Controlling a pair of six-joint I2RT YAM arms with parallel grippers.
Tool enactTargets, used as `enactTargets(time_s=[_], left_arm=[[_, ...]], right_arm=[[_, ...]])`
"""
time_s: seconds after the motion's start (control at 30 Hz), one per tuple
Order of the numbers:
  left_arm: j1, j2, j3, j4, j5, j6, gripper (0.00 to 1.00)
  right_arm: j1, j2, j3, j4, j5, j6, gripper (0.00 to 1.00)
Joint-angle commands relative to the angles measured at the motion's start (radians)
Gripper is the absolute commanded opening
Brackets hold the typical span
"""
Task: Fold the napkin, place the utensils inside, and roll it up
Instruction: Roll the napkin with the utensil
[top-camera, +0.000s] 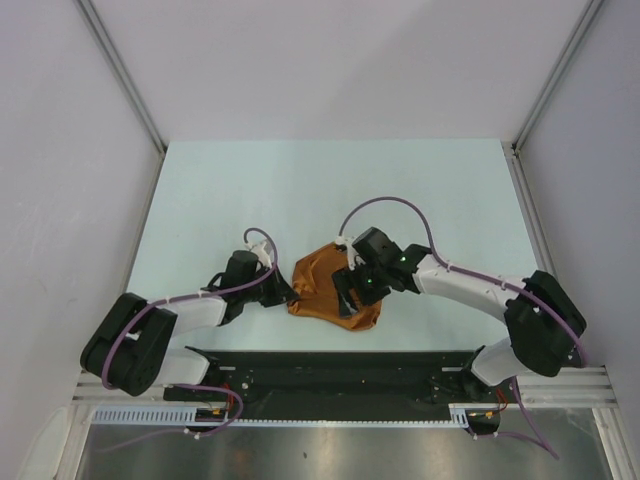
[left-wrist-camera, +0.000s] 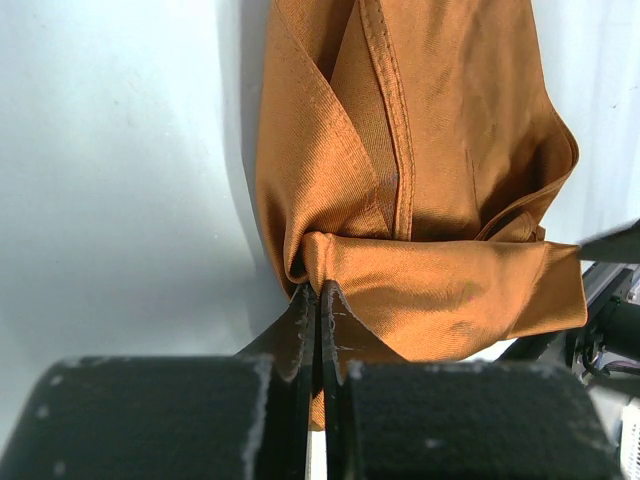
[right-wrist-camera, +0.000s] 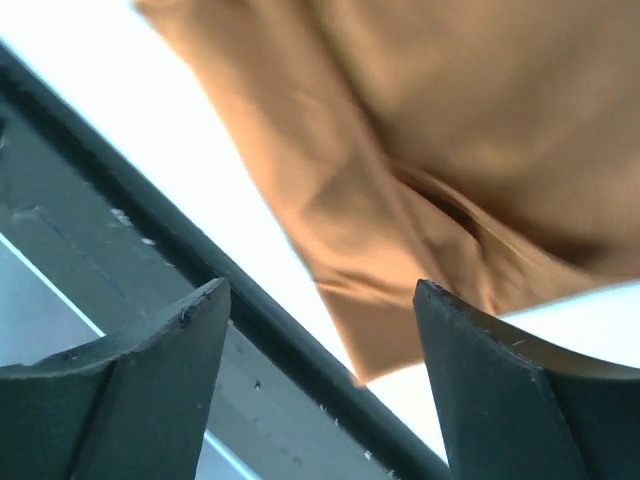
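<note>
The rust-orange napkin (top-camera: 325, 285) lies bunched and partly folded on the table near its front edge. My left gripper (top-camera: 283, 293) is at the napkin's left side and is shut on a gathered fold of the napkin (left-wrist-camera: 420, 290). My right gripper (top-camera: 350, 297) hovers over the napkin's right part with its jaws open and empty; the napkin (right-wrist-camera: 400, 180) shows between and beyond its fingertips (right-wrist-camera: 205, 305). The utensils are not in view in any frame.
The pale table (top-camera: 330, 190) stretches behind the napkin. A black rail (top-camera: 340, 365) runs along the table's near edge, just in front of the napkin, and shows in the right wrist view (right-wrist-camera: 120, 210). Grey walls stand on both sides.
</note>
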Motion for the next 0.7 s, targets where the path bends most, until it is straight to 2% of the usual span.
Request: enactTargets(time_s=[0.0, 0.27, 0.47, 0.67], left_arm=[[-0.003, 0.023, 0.017, -0.062, -0.034, 0.043, 0.00], [-0.003, 0.018, 0.025, -0.082, -0.032, 0.051, 0.00], [-0.002, 0.024, 0.037, -0.099, -0.032, 0.058, 0.00], [0.001, 0.034, 0.043, -0.100, -0.026, 0.063, 0.00]], right_arm=[[0.145, -0.053, 0.089, 0.054, 0.178, -0.171, 0.80], [0.244, 0.059, 0.061, 0.143, 0.294, -0.275, 0.81], [0.264, 0.105, 0.026, 0.235, 0.269, -0.324, 0.81], [0.267, 0.168, 0.023, 0.247, 0.279, -0.344, 0.81]])
